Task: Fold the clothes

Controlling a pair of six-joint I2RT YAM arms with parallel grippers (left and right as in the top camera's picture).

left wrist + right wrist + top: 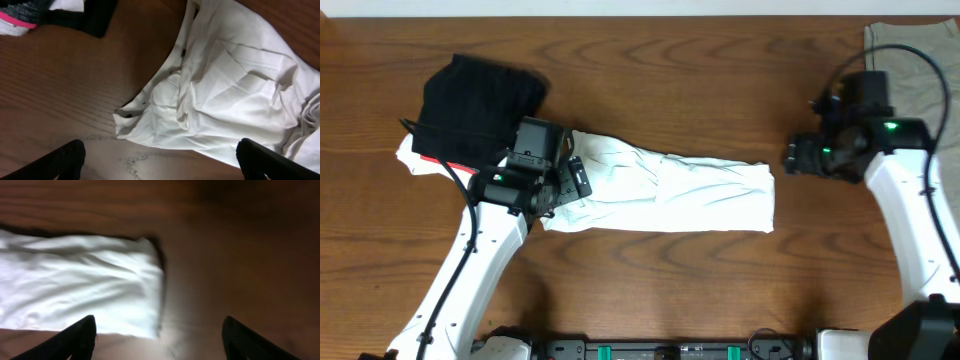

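One white T-shirt [670, 190], folded into a long strip and lying flat on the table [670, 60]. Right short edge straight, left end rumpled. One black garment [485, 100] beyond the shirt's left end, possibly touching it; overhead view unclear there. One olive-grey cloth [910, 60] well off the shirt's right end, at the table corner. Two grippers. Left gripper [160, 150] over the shirt's left end, spread wide, nothing pinched. Right gripper [160, 340] just past the shirt's right edge, spread, over bare wood. Open table along both of the shirt's long edges.
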